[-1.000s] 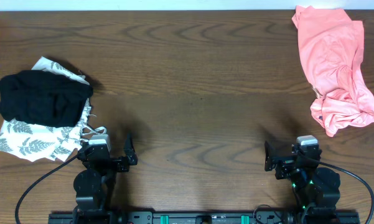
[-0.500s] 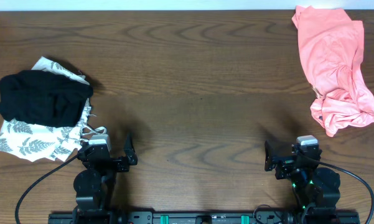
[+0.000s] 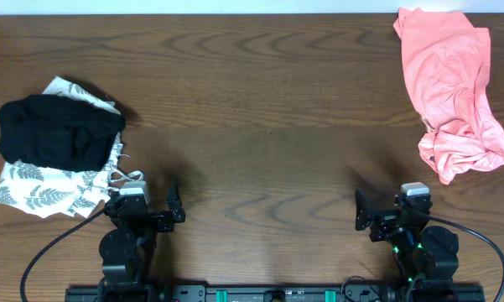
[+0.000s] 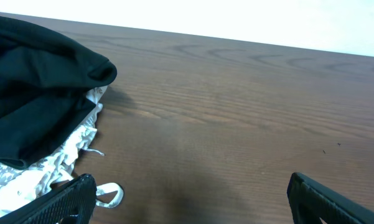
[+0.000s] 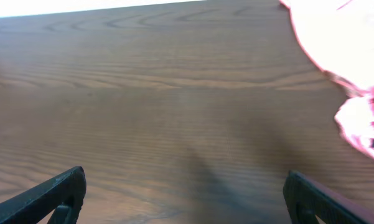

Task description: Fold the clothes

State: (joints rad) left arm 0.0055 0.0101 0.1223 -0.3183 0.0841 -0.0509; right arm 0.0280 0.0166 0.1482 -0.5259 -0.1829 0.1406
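Note:
The salmon-pink T-shirt (image 3: 453, 88) lies crumpled at the table's far right; its edge shows overexposed at the right of the right wrist view (image 5: 355, 68). No lettering is visible. My left gripper (image 3: 142, 210) is open and empty near the front edge, left of centre; its fingers (image 4: 187, 196) are wide apart. My right gripper (image 3: 392, 211) is open and empty near the front edge, below the shirt and well short of it; its fingers (image 5: 183, 193) are spread over bare wood.
A black folded garment (image 3: 59, 130) lies on a white garment with grey leaf print (image 3: 42, 189) at the left, close to my left gripper; both show in the left wrist view (image 4: 31, 106). The wooden table (image 3: 260, 109) spans the view.

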